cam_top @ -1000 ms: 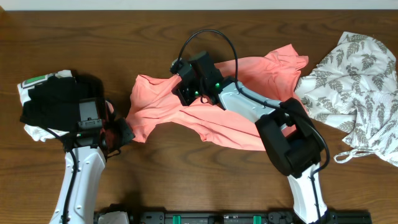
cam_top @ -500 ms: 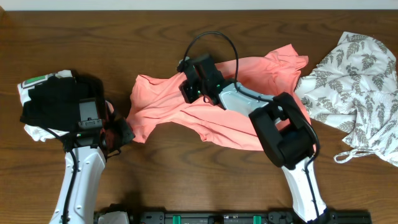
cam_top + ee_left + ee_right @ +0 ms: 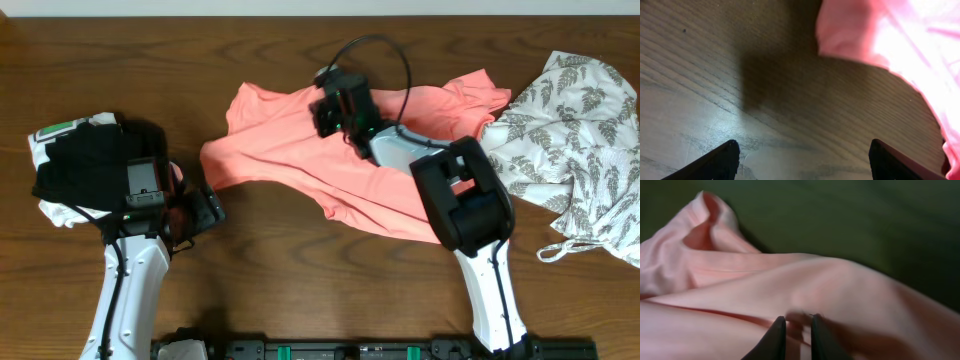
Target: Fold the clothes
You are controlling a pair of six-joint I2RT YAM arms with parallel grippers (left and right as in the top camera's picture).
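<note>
The salmon-pink T-shirt [image 3: 290, 140] lies spread and wrinkled across the middle of the table. My right gripper [image 3: 330, 108] sits on its far edge. In the right wrist view the fingers [image 3: 775, 340] stand close together with a small gap between them and the pink fabric [image 3: 740, 290] beneath at the right gripper [image 3: 798, 318]. My left gripper [image 3: 210, 208] is just off the shirt's left corner, jaws wide apart. In the left wrist view the left gripper [image 3: 803, 142] has only bare wood between its fingers, and the shirt [image 3: 900, 35] lies ahead to the right.
A white garment with grey leaf print [image 3: 575, 130] lies crumpled at the right edge, touching the shirt's right sleeve. A black-and-white bundle [image 3: 80, 165] sits at the far left beside my left arm. Bare wooden table [image 3: 300, 270] runs along the front.
My left gripper opened and let go of the shirt's left corner. My right gripper moved right and toward the far edge with the fabric, drawing the shirt flatter and farther back.
</note>
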